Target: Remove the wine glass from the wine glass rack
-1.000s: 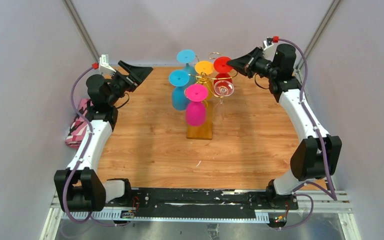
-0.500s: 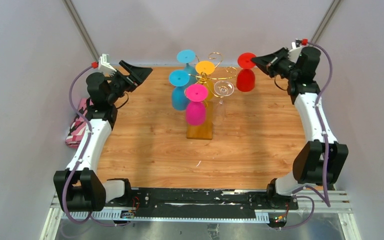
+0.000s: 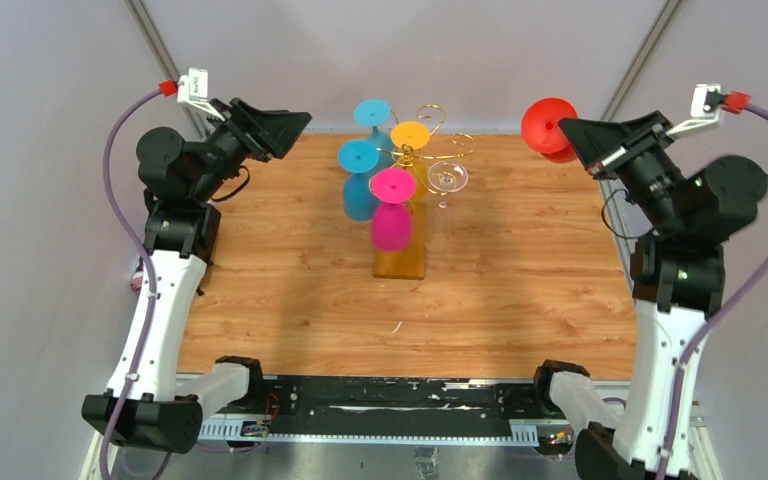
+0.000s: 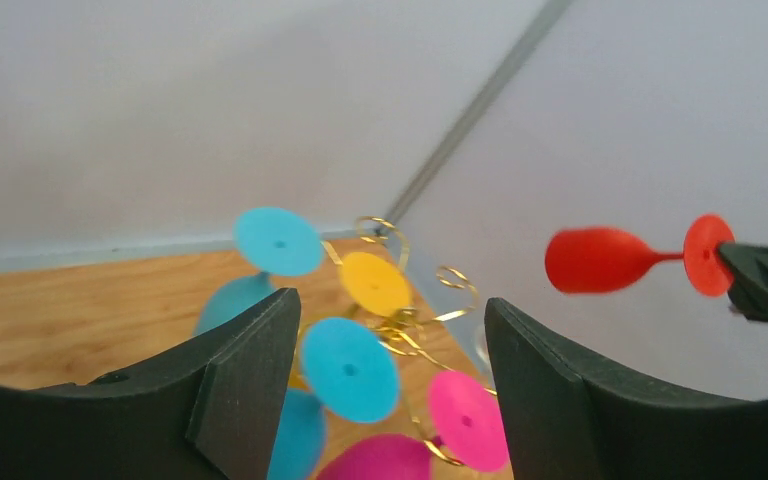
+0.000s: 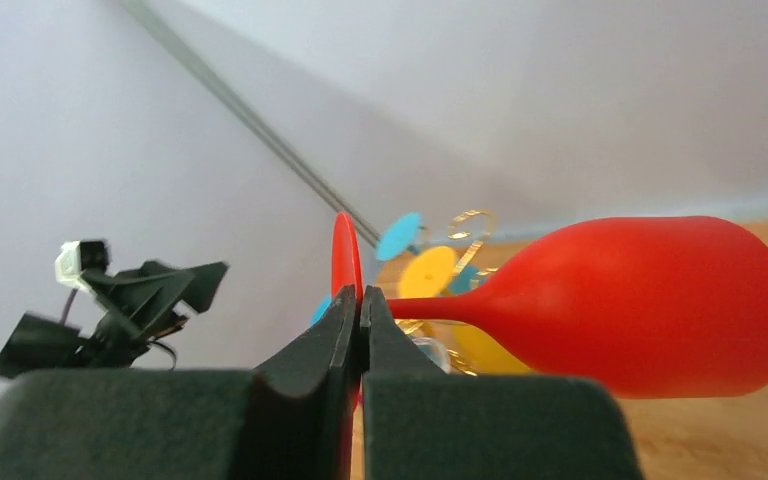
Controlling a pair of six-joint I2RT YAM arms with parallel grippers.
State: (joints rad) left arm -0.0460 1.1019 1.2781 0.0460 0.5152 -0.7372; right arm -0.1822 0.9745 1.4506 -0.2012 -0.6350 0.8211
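My right gripper (image 3: 570, 128) is shut on the flat foot of a red wine glass (image 3: 546, 124) and holds it high in the air, lying sideways, to the right of the wine glass rack (image 3: 438, 152). In the right wrist view the glass's bowl (image 5: 650, 305) sticks out to the right of the closed gripper (image 5: 361, 298). The gold wire rack stands on an amber base (image 3: 401, 262) and carries two cyan glasses, a yellow, a pink and a clear one, all upside down. My left gripper (image 3: 296, 122) is open and empty, raised to the left of the rack (image 4: 415, 325).
Grey walls with metal corner posts close in the back and sides. The red glass (image 4: 600, 260) hangs near the right wall. A small white scrap (image 3: 397, 326) lies on the wooden table in front of the rack's base.
My right arm has pulled the red glass off the rack and carried it right and up, tilting it sideways. My left arm has also risen, gripper still open.
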